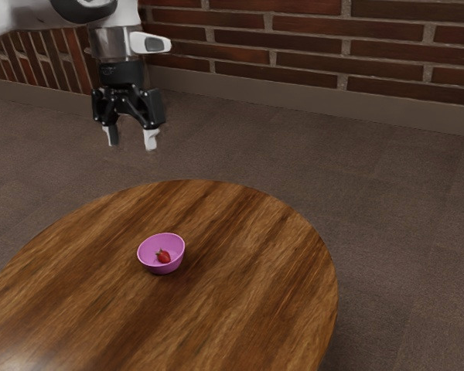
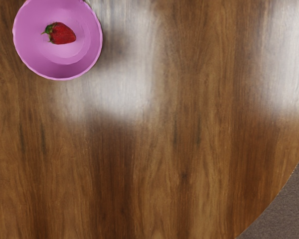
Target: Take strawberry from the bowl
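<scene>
Plain room, brick wall (image 1: 325,58), carpet (image 1: 402,232), round wooden table (image 1: 255,301)

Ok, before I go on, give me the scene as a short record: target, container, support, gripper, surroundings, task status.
target: red strawberry with green leaves, lying on its side
container: pink bowl, upright, strawberry inside
support: round wooden table
gripper: black two-finger gripper, open, empty, raised higher than the bowl
surroundings: brick wall, grey-brown floor
task status: strawberry not yet taken out
</scene>
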You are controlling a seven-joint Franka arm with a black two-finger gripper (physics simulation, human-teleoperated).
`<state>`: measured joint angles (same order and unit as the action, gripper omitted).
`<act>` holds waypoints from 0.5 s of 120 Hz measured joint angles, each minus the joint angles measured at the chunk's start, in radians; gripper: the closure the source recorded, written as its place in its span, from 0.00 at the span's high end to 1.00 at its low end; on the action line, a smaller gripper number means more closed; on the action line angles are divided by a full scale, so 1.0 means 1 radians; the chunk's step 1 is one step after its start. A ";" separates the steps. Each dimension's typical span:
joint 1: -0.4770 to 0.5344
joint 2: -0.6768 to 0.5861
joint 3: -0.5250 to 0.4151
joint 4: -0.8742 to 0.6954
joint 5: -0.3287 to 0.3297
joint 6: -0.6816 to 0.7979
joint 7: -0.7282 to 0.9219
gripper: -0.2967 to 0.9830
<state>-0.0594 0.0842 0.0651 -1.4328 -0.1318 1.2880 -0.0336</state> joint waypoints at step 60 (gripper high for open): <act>-0.088 0.313 0.115 -0.070 -0.053 0.364 -0.194 0.76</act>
<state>-0.1478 0.3975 0.1800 -1.5028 -0.1846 1.6516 -0.2276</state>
